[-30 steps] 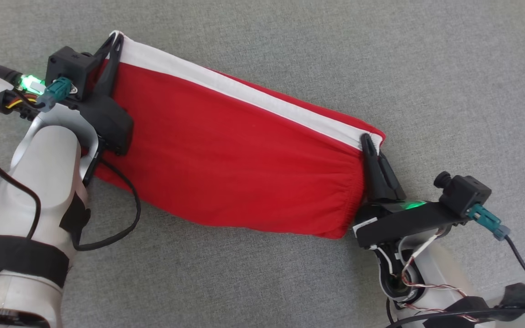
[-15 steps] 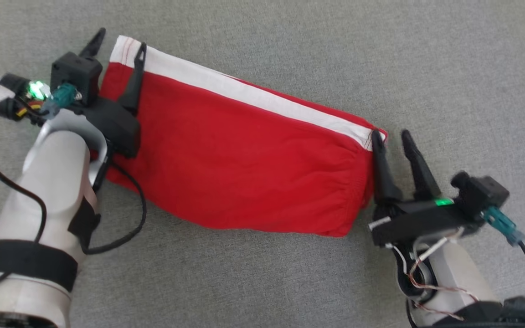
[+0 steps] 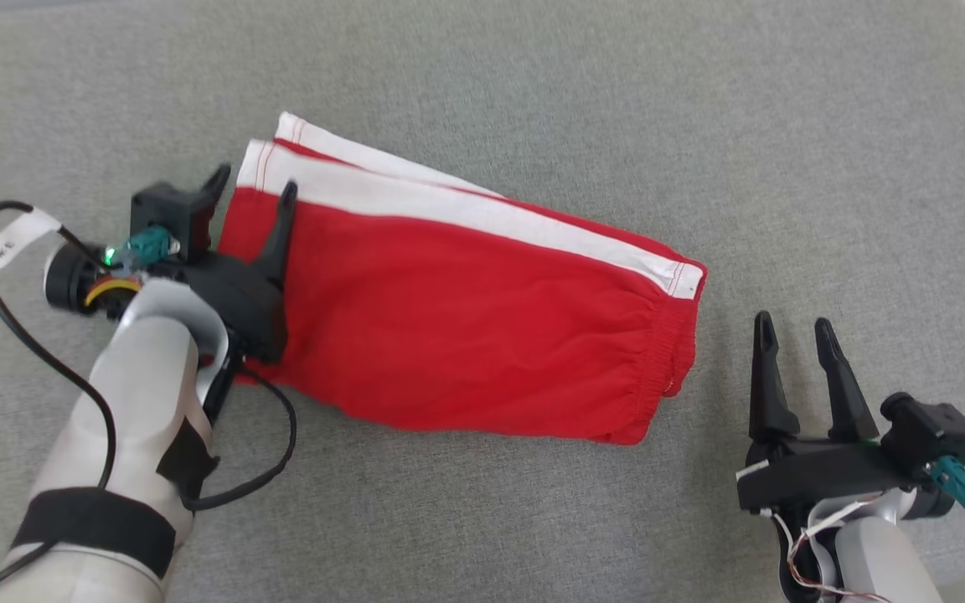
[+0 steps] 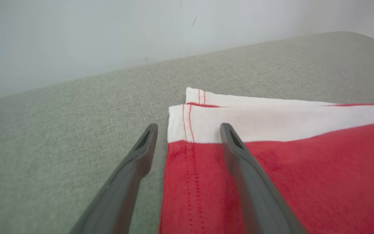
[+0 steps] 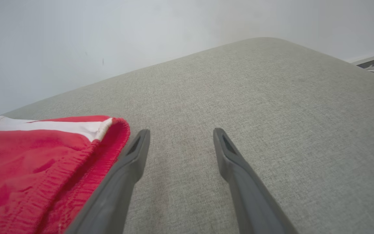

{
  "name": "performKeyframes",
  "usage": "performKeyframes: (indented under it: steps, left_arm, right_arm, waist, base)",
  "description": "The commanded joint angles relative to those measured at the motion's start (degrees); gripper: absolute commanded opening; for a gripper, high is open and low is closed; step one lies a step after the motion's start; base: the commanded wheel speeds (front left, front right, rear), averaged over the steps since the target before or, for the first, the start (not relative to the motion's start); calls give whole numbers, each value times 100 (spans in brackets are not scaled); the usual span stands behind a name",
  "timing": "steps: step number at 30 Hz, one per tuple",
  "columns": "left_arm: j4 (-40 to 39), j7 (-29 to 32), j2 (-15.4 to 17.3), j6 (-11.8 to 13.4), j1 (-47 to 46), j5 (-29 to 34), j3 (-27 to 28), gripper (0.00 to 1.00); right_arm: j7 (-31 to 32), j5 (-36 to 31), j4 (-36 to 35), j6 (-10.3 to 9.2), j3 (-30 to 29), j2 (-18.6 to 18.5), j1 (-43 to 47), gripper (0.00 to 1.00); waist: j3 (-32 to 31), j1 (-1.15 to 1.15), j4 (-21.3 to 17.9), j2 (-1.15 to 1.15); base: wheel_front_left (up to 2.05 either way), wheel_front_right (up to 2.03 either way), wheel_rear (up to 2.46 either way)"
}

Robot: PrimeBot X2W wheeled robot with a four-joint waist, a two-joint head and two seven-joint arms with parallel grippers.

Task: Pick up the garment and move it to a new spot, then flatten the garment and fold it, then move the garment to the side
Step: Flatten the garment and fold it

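Soft red cloth garment (image 3: 466,335), rough grey woven surface (image 3: 533,519), matt fingers (image 3: 767,377)

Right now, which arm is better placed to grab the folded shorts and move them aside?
Left, I'd say. The left gripper is open, one finger over the hem of the shorts and one beside it, so it could close there. The right gripper, also open, stands clear of the waistband end.

We find bare grey cushion (image 3: 742,126) on every side of the folded red garment (image 3: 466,335), the one obstacle across the middle. Our right gripper (image 3: 792,322) stands apart from its waistband, jaws spread, bare surface ahead. Our left gripper (image 3: 255,180) straddles the hem corner, one finger over fabric; its black cable (image 3: 277,452) loops beside the near edge
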Motion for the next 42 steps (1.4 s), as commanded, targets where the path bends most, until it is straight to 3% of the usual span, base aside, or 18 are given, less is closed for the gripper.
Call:
performKeyframes:
  steps: [1,17,27,42]
  left_arm:
    - [99,4,1,-41,146,-73,21,100]
    - [321,-1,-40,19,90,-237,-38,100]
    - [850,10,-72,34,276,-365,-76,100]
    - [1146,5,-75,-18,85,-424,-245,100]
  right_arm:
    - [-4,-48,-11,-4,-11,17,74,100]
    - [-4,26,132,-4,38,67,240,100]
    - [-4,65,195,-4,-49,74,476,100]
    - [-4,129,168,-4,78,76,373,100]
  waist:
    - [-89,0,50,0]
    - [-414,0,-28,0]
    - [-731,0,30,0]
    - [-544,0,-82,0]
  base:
    - [0,0,0]
    - [0,0,0]
    - [0,0,0]
    - [0,0,0]
